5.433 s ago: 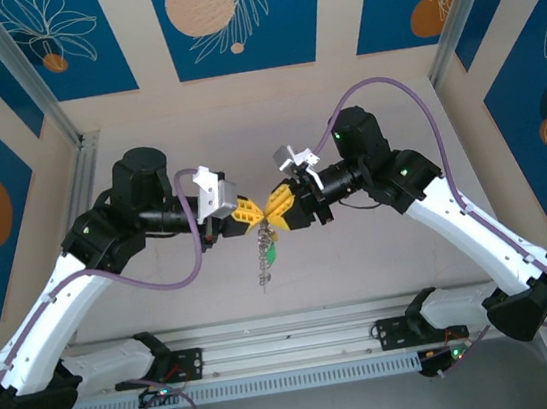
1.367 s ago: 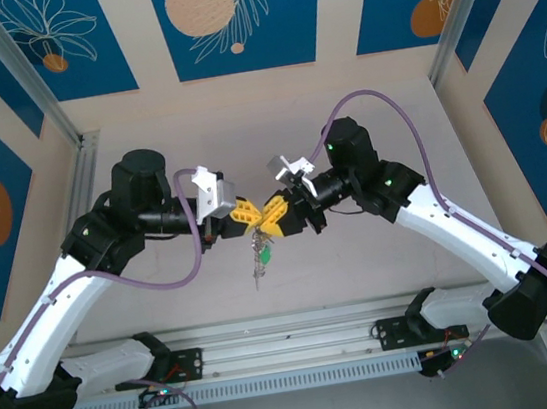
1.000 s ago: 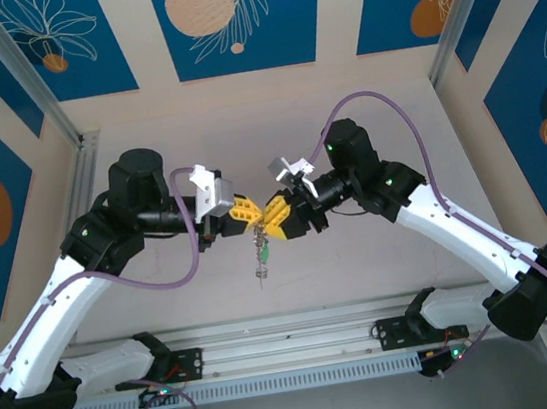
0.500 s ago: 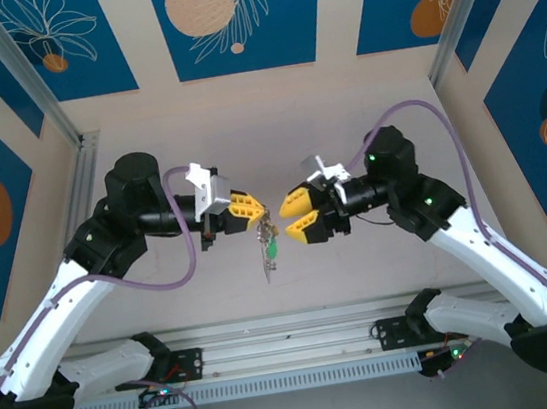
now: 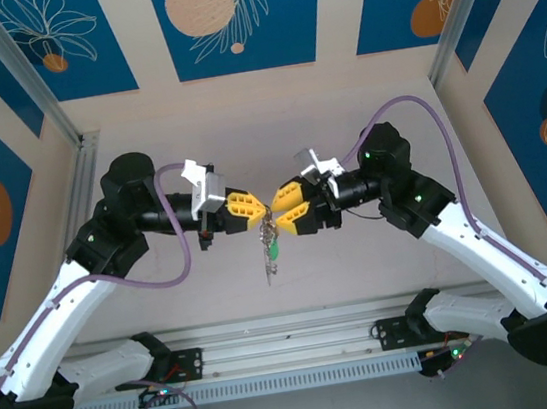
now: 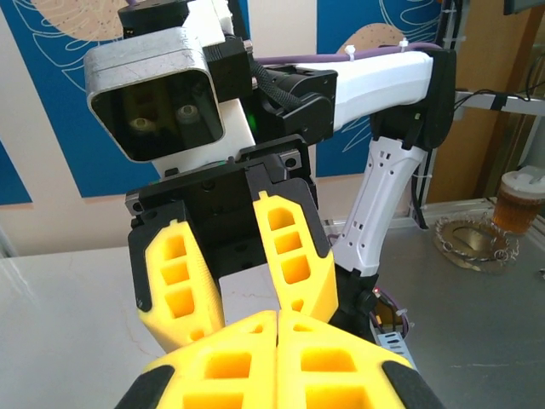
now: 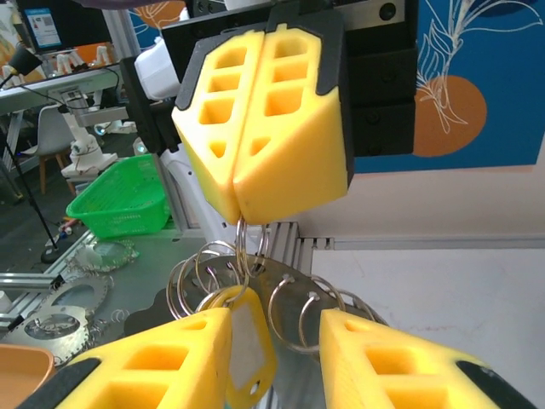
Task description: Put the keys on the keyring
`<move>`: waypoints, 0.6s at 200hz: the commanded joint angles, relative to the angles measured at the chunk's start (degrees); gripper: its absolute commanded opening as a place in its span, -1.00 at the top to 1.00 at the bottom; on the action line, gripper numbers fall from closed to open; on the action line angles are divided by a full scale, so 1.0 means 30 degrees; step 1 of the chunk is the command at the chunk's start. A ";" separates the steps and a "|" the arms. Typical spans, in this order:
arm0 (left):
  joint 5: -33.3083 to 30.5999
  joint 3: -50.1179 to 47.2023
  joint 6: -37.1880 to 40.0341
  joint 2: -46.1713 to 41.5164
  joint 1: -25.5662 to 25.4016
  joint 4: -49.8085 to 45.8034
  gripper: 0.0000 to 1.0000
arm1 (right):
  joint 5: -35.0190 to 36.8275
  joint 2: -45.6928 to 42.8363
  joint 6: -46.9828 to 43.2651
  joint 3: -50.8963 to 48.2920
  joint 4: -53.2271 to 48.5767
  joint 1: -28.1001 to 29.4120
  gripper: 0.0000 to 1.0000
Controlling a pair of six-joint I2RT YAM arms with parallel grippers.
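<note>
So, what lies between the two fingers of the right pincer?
In the right wrist view, the keyring, hanging from the shut left pincer, lies between the fingers of the open right pincer.

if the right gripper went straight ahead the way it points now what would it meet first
The keyring hanging from the shut left gripper; its rings sit between the open fingers of the right gripper. Just behind them is the left gripper, though depth is hard to judge.
</note>
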 commanded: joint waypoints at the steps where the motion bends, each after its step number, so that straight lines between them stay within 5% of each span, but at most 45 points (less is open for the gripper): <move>1: 0.0885 -0.0111 -0.0220 -0.0262 0.0110 0.0958 1.00 | -0.0727 -0.0073 0.0019 0.0502 0.0988 0.0419 0.32; 120: 0.0560 -0.0154 0.0439 -0.0071 0.0125 0.0361 1.00 | -0.0562 0.0564 -0.0186 0.0973 0.1203 0.0995 0.70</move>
